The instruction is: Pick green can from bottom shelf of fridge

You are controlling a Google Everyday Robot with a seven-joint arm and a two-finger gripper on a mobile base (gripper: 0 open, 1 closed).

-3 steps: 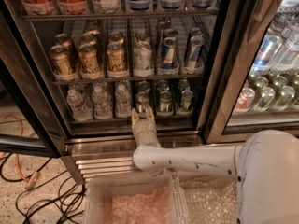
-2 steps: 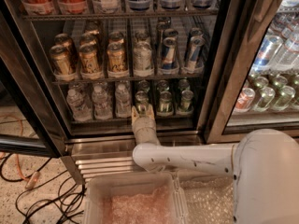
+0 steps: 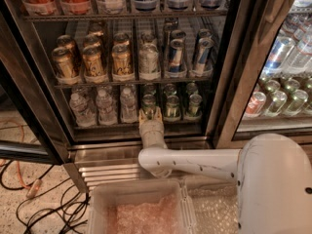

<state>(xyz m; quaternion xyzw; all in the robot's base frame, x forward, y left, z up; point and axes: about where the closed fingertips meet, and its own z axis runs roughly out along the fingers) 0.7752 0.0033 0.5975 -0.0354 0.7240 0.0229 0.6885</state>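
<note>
Speckled floor [image 3: 19, 213] and loose cables [image 3: 46, 206] are down-left of the gripper [image 3: 148, 116], which is poking in at the front edge of the bottom shelf [image 3: 112, 127] of the fridge [image 3: 29, 99]. The green can [image 3: 148, 103] sits right behind it. Can't tell if the gripper has actually closed on it. 2 matching cans [image 3: 171, 106] stand to its right, water bottles [image 3: 103, 106] to its left.

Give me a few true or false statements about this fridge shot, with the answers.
1. The gripper sits at the front edge of the dark wire bottom shelf, right by the leftmost short dull-green aluminium can. True.
2. Clear plastic water bottles stand right of the green cans. False: they stand left of them.
3. Gold-brown cans fill the left of the rack above. True.
4. Tall slim blue-silver cans share the bottom shelf. False: they stand on the rack above.
</note>
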